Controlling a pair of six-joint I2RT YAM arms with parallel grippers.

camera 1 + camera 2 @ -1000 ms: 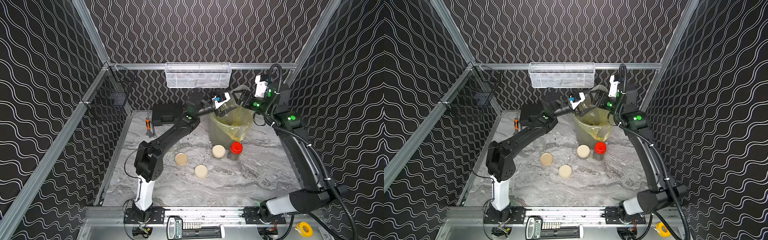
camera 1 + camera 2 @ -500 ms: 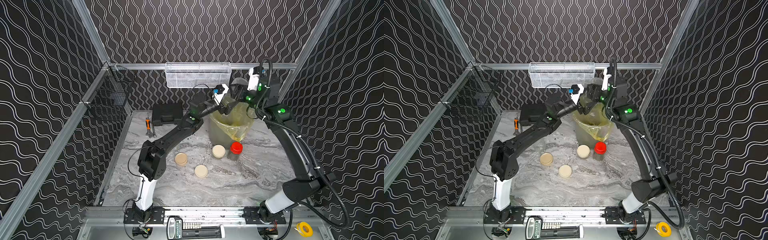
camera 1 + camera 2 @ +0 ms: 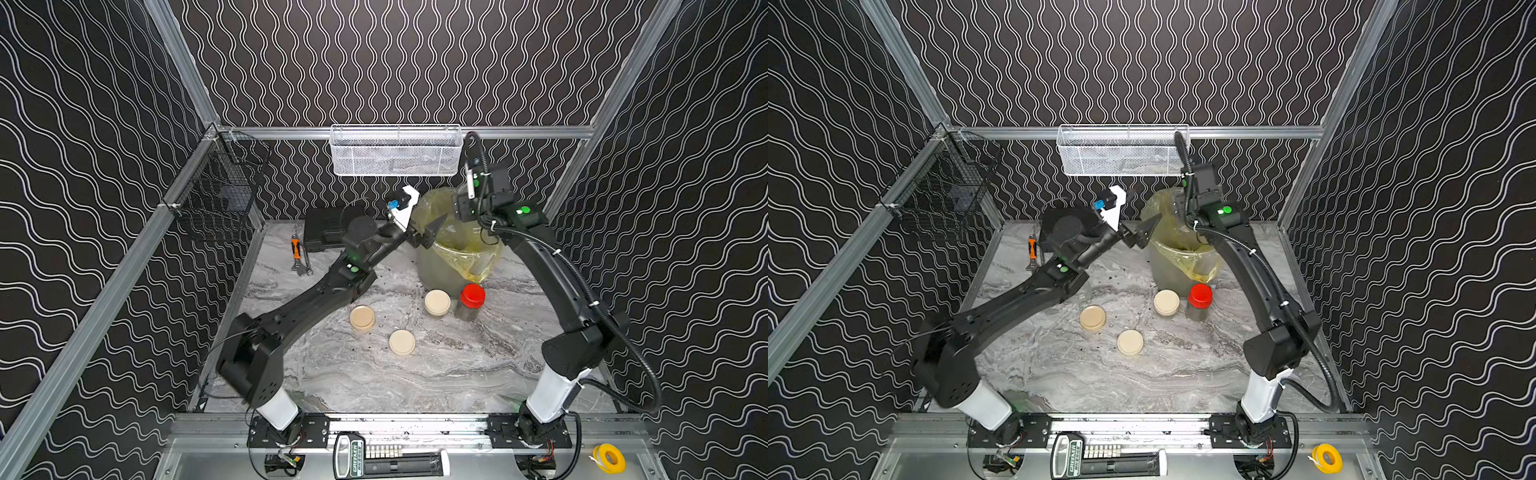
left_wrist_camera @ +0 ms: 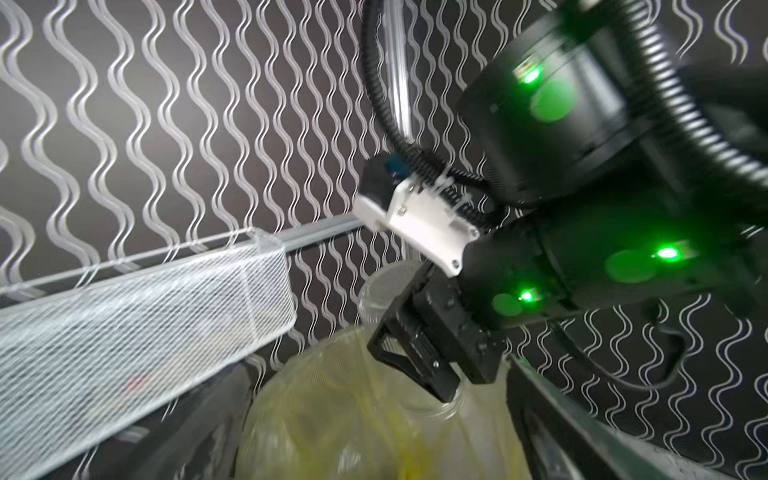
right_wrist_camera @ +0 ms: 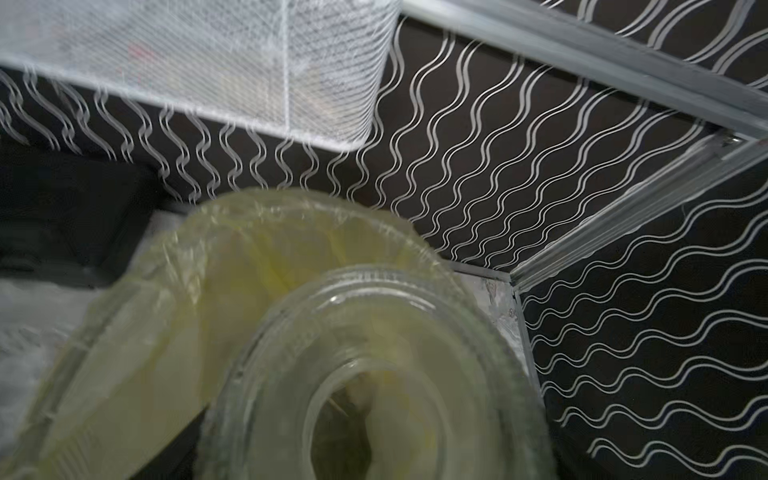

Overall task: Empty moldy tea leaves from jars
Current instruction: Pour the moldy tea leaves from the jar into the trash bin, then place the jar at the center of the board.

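Right gripper clamps open jar, mouth tipped over yellow-bagged bin; left gripper spread wide, empty, beside rim. Hold mouth inside bag, tilt steeper, shake gently; stray tea leaves already speck table nearby

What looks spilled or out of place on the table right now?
Dark tea leaves are scattered as specks on the table beside the bucket, outside its yellow bag, with more on the front rail. Nothing else stands out.
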